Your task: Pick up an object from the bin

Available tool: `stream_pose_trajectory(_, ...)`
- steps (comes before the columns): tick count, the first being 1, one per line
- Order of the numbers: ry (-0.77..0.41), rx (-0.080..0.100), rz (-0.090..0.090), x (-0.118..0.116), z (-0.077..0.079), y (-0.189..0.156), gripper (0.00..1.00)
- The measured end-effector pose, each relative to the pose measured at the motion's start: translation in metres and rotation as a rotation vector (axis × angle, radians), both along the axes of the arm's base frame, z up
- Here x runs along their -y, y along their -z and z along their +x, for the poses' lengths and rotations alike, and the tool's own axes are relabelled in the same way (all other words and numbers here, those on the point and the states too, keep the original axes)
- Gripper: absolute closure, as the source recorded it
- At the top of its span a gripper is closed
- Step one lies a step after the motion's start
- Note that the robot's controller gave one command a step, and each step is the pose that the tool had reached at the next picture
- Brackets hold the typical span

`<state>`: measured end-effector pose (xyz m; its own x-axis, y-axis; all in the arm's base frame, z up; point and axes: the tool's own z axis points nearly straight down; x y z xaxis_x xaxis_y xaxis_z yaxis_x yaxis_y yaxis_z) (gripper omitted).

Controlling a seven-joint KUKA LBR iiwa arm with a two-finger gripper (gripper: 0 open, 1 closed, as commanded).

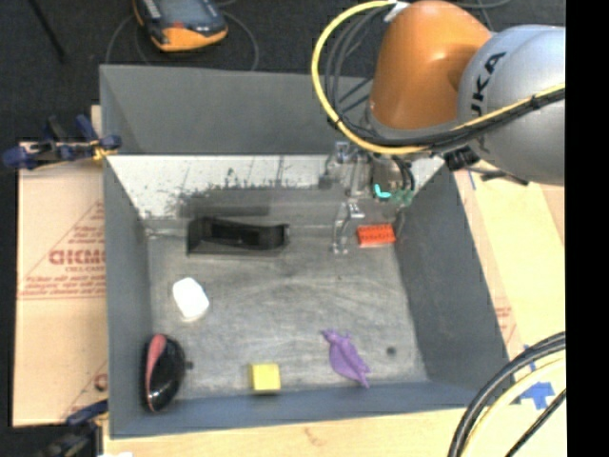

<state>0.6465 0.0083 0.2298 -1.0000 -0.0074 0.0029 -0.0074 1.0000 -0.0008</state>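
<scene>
My gripper [341, 243] hangs low over the back right part of the bin, near the back wall. A small orange block [376, 236] lies between its fingers; I cannot see whether it is touched. To the gripper's left a flat black wedge-shaped object [236, 236] rests on the bin floor, a short gap away. A purple toy figure [346, 357] lies toward the front, well below the gripper.
A white rounded block [190, 299] sits at the left. In the front left corner lies a black and red oval object [162, 371], and a yellow cube [265, 377] sits by the front wall. The arm's orange cover and cables hang over the back right corner.
</scene>
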Motion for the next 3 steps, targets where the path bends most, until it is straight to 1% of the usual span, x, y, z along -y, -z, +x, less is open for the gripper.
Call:
stream_pose_trajectory(1,0.0,0.009,0.0,0.0,0.001,-0.005,0.0)
stream_pose_trajectory(2,-0.024,0.011,0.0,-0.072,0.006,0.065,0.0)
stream_pose_trajectory(3,-0.006,0.009,0.002,-0.076,0.009,0.075,0.0)
